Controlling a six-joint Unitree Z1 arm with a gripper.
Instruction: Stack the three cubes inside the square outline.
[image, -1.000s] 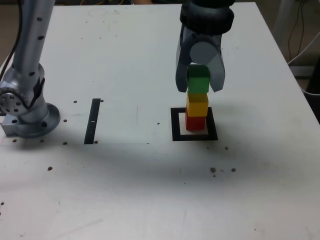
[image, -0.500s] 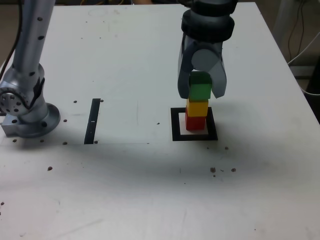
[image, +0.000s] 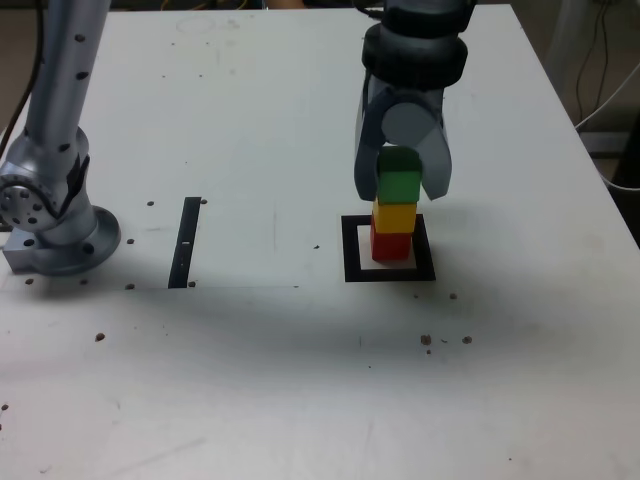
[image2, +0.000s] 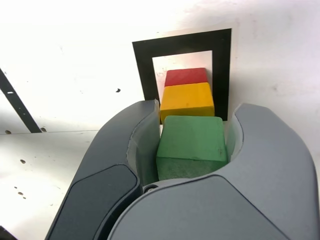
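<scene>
Exterior view, left to right: my base (image: 50, 225) stands at the left edge of the table (image: 250, 380), then the narrow black strip (image: 186, 242), then the square outline (image: 389, 250) holding the red cube (image: 391, 244) with the yellow cube (image: 394, 215) on top. My gripper (image: 400, 185) sits directly above that pair, jaws closed on the green cube (image: 399, 184) from either side. Its underside appears to meet the yellow cube; contact cannot be confirmed. In the wrist view the green cube (image2: 191, 145) looks offset from the yellow cube (image2: 187, 101), possibly only viewing angle. Judgement: alignment is adequate; release calls for opening straight outward, then lifting vertically
</scene>
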